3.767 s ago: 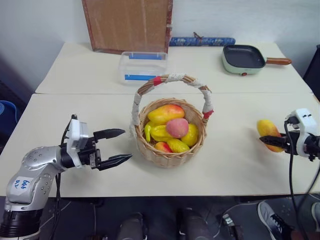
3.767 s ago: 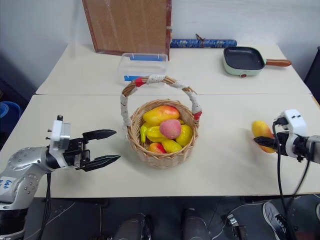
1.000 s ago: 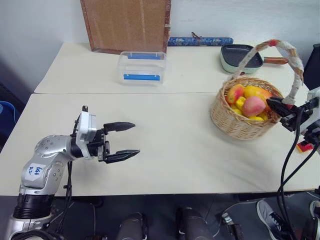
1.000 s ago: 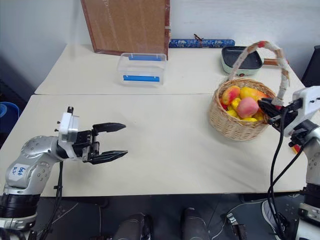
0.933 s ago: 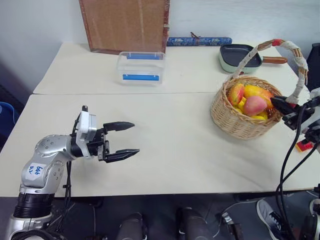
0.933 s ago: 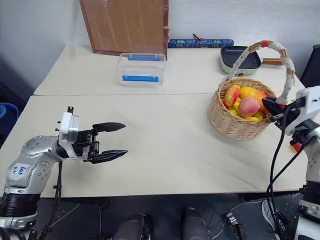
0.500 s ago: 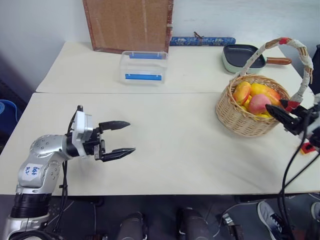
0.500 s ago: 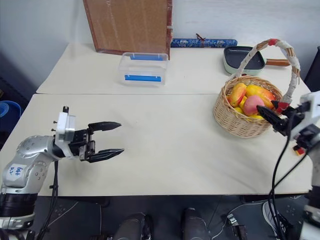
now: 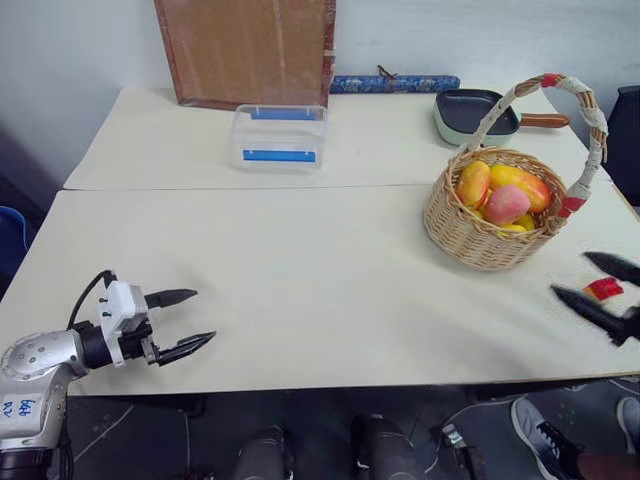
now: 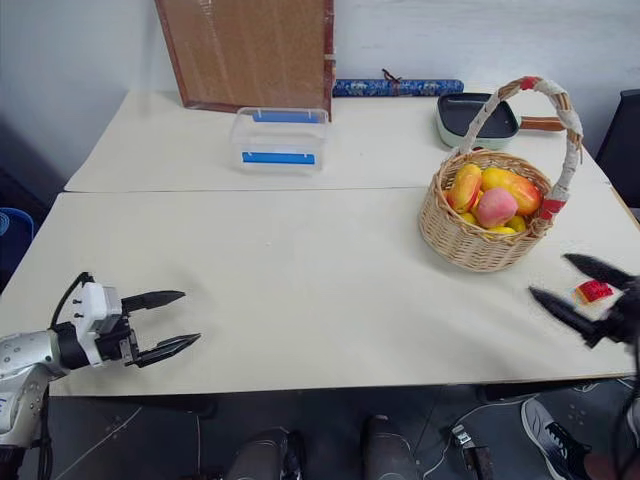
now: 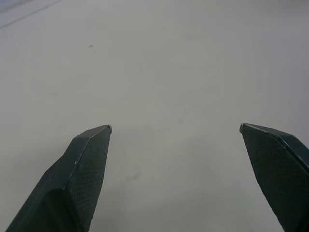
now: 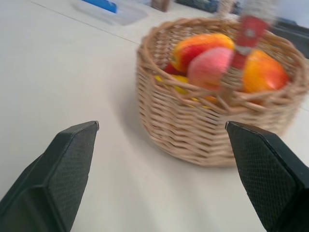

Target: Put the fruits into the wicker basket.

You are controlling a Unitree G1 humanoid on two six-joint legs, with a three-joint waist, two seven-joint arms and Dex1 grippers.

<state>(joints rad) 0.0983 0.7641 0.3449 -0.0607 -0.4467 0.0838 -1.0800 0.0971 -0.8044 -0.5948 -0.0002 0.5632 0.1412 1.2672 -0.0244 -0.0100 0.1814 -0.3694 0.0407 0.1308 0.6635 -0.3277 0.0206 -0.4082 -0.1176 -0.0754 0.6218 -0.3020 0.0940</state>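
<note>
The big pale table (image 9: pixel 300 290) holds everything up, so that comes first. The wicker basket (image 9: pixel 470 235) sits on its right side, not far from the far edge, with its tall handle standing up. Nothing touches the basket now. It rests flat on its own bottom, so it does not need holding.

The fruits are inside it, piled in the bowl where the woven wall keeps them from rolling off. The mango (image 9: pixel 521 184) lies near the back — its orange-red skin shows above the rim. The peach (image 9: pixel 508 204) sits on top of the pile, round and pink. I think the job looks done, since I see no loose fruit on the table.

The left gripper (image 9: pixel 180 322) hangs low over the near left corner, well apart from the basket. Its two black fingers are spread and hold nothing. The right gripper (image 10: pixel 580 290) is near the right edge, just beside the basket but not touching it. Its fingers are wide apart too — empty, as if it has no more to carry. A small red thing (image 9: pixel 603 288) lies below those fingers on the table.
</note>
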